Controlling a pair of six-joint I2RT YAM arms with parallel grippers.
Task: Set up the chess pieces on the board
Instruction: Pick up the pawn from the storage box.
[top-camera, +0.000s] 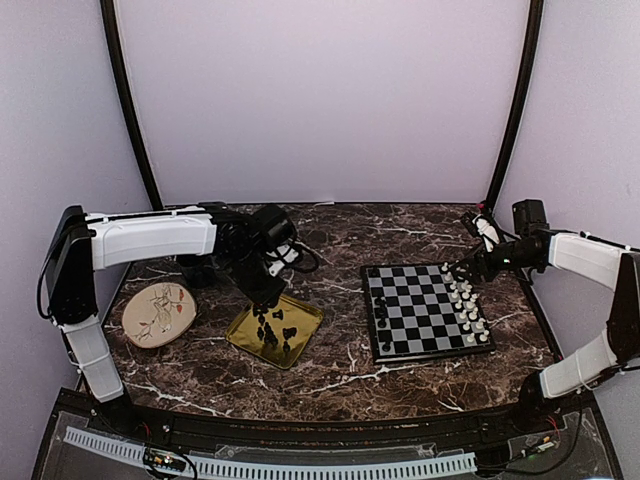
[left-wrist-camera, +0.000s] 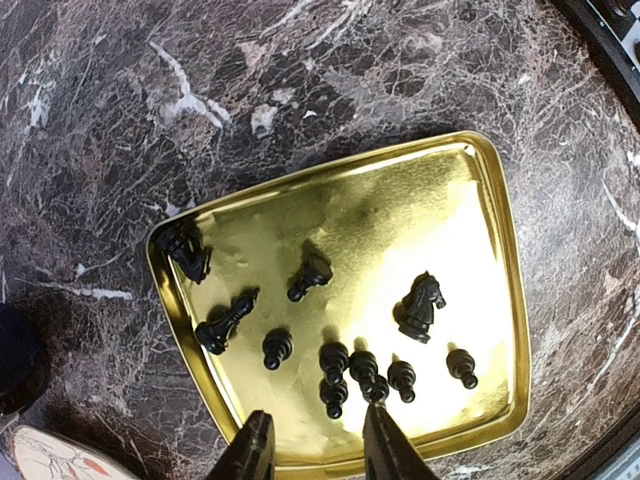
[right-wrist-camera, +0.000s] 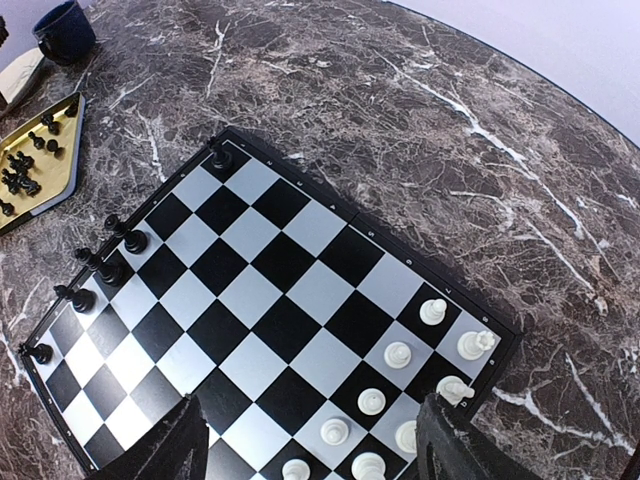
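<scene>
A dark marble table carries a floral plate, a gold tray and the board

The overhead camera sits high behind the arm bases. It looks down and forward over the whole marble surface toward the back wall at 12 o'clock. From that far off, the gold tray lies at about 8 o'clock of the surface's middle and the board at 3 o'clock.

The left wrist camera is close over the tray, looking almost straight down, with the left hand entering at 6 o'clock. The right wrist camera sits farther back, looking slantwise across the board, its right hand straddling 6 o'clock. It also catches a corner of the tray near 9 o'clock, so the tray appears in all three views.
</scene>
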